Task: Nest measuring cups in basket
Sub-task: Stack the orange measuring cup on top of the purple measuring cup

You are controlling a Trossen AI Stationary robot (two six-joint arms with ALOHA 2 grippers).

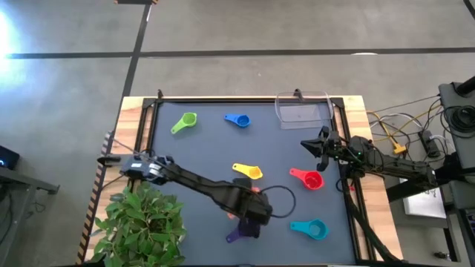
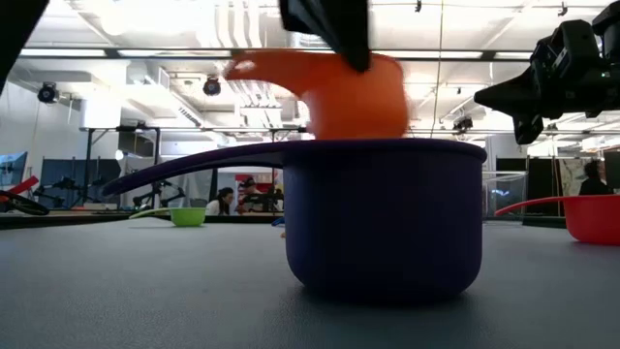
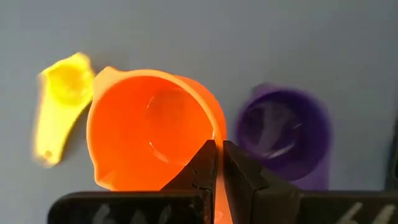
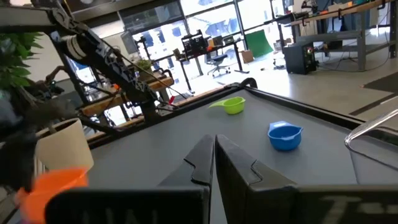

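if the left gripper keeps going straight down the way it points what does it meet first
Probably the purple cup. The left gripper, shut on the orange cup's rim, points down at the table; the low view shows orange just above purple, though the wrist view suggests some sideways offset.

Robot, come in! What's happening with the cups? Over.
Left pincer shut on orange cup, above purple cup. Right pincer shut, waiting near basket. Nothing blocking.

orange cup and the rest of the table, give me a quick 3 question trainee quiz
1. True or false: the left end effector is shut on the orange cup.
2. Which cup sits directly under the orange one? A green, B purple, C teal.
3. Fill in: the basket holds ___ cups.

Key
1. True; it pinches the rim.
2. B, the purple cup.
3. No cups; the right end effector waits beside it, shut on nothing.
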